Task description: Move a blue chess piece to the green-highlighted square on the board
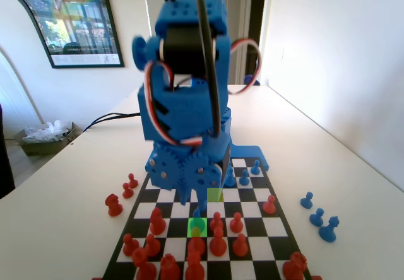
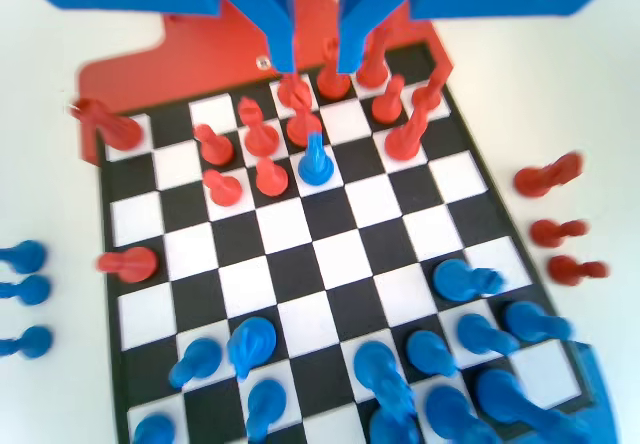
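The blue chess piece (image 2: 316, 164) stands upright on a white square of the board (image 2: 343, 259), with red pieces close on three sides. In the fixed view the blue piece (image 1: 197, 215) stands on the green-highlighted square (image 1: 203, 225). My gripper (image 2: 318, 64) hangs above and just beyond the piece. It is nearly closed, with nothing between the jaws and not touching the piece. Under the blue arm in the fixed view, the gripper (image 1: 188, 199) sits low over the board (image 1: 252, 228).
A duller olive square (image 1: 214, 194) lies two rows behind the green one. Red pawns (image 1: 218, 242) crowd the near rows. Captured blue pieces (image 1: 317, 217) stand off the board at the right, red ones (image 1: 114, 204) at the left. Blue back-row pieces (image 2: 460, 279) fill the wrist view's bottom.
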You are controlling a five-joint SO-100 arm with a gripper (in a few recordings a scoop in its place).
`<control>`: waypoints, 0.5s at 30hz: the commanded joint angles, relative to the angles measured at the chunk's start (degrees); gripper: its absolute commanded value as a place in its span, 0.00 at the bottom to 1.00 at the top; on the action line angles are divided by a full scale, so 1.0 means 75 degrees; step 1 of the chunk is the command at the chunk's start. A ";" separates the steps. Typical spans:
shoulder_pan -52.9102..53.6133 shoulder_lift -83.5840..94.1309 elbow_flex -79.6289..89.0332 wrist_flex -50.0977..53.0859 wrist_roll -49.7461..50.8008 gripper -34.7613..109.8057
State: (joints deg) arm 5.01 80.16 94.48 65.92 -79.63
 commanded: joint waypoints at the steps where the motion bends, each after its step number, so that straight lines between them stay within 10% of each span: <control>1: 0.0070 0.1406 -0.0785 0.0621 -0.0352 0.27; 15: 0.0223 0.5145 -0.0469 0.2941 -0.2145 0.25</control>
State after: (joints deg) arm 5.36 106.96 92.90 83.32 -91.58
